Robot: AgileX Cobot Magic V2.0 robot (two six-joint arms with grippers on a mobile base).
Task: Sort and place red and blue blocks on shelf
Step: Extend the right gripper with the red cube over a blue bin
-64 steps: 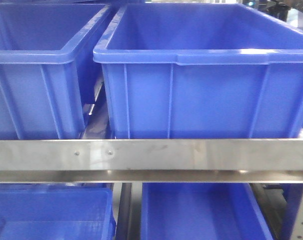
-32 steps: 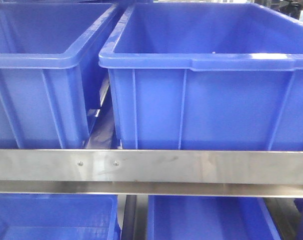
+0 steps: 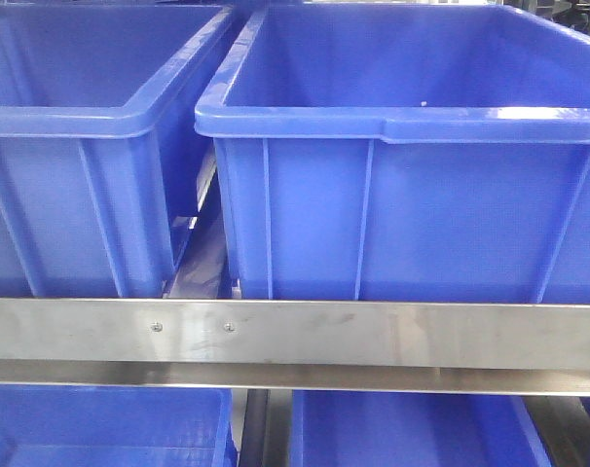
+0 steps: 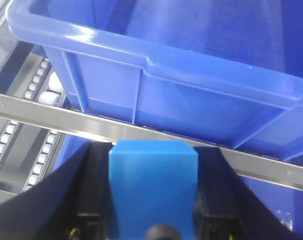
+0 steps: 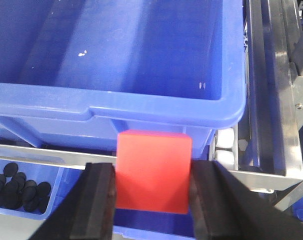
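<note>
The blue block [image 4: 151,185] is pinched in the left claw [image 4: 152,165], held before the shelf's steel rail [image 4: 41,115] and below a blue crate [image 4: 191,95]. The red block [image 5: 152,172] is pinched likewise in the right claw [image 5: 154,197], just short of a crate rim [image 5: 141,110]. If advanced at this height, either block could be knocked loose against rim or rail. The shelf is lined with white rollers [image 4: 39,82]; small black parts [image 5: 14,182] are seen in a lower bin [image 5: 61,182].

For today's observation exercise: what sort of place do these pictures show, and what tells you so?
Probably a warehouse or factory storage rack: large blue crates sit on a steel-railed shelf with white roller tracks, and a lower bin holds small black parts.
</note>
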